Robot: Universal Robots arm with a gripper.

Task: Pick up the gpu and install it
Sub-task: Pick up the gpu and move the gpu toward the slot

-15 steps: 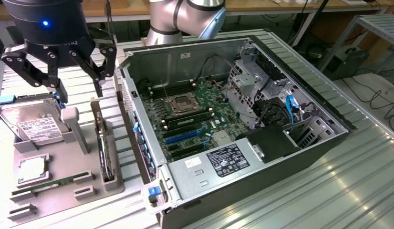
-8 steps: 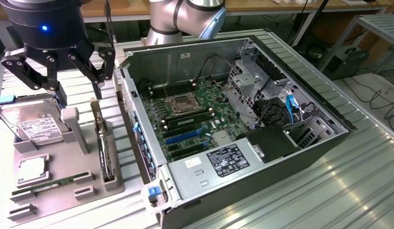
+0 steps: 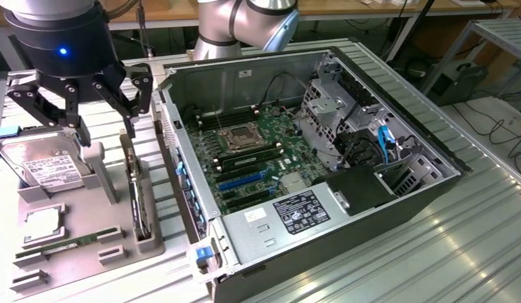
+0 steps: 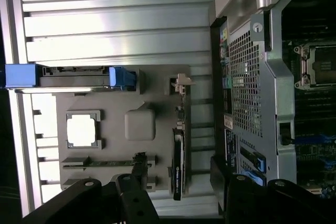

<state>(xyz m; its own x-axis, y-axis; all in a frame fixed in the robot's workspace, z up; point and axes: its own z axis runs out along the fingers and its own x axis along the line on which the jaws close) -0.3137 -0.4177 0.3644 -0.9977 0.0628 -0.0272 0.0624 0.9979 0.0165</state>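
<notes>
Ribbed table [image 3: 462, 240], spread claw [image 3: 105, 135] above gpu [image 3: 136, 203].

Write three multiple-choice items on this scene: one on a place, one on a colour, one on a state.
1. The gpu stands: A in the grey holder beside the computer case; B inside that case; C between the jaws.
2. The light above the jaws is: A red; B blue; C green.
3. The jaws are: A shut on the gpu; B shut, empty; C open, empty.
1 A, it stands on edge in the holder's slot; 2 B, it glows blue; 3 C, they stand spread above the holder.
</notes>
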